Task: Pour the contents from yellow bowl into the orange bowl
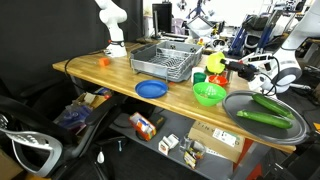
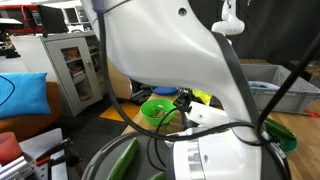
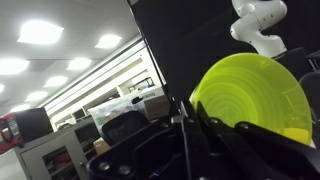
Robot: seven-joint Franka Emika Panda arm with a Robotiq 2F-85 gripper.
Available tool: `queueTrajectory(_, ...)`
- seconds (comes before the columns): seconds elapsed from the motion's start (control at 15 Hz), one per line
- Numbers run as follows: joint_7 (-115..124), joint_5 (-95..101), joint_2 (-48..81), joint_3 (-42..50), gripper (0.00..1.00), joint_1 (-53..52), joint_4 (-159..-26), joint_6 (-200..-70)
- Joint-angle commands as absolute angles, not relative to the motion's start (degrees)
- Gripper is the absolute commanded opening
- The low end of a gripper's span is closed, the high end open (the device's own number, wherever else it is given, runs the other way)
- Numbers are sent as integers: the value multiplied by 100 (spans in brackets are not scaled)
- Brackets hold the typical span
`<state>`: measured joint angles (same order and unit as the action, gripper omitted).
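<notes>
Lighting: indoor, from overhead.

Wrist view: ceiling light panels (image 3: pixel 40 33) at upper left are blown out to white. The yellow bowl (image 3: pixel 255 95) is brightly lit and its concentric rings are legible. The gripper (image 3: pixel 185 135) is underexposed, near black and soft.

In an exterior view, the wooden table (image 1: pixel 85 67) is evenly lit and the space beneath it is dimmer. The black curtain (image 1: pixel 40 35) swallows all detail.

In an exterior view, the white arm housing (image 2: pixel 170 50) sits close to the lens, out of focus, with flat glare. The green bowl (image 2: pixel 157 110) behind it is somewhat sharper.

All frames are coarse, with fine detail lost.
</notes>
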<state>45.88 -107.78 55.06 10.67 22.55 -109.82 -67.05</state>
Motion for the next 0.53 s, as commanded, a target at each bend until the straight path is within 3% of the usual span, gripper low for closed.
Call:
queueTrajectory(0.0, 4678, -10877, 5620, 968, 1, 2418, -10878, -6508)
queueTrajectory(0.47, 4709, -10875, 5691, 936, 1, 2482, -10832, -6207)
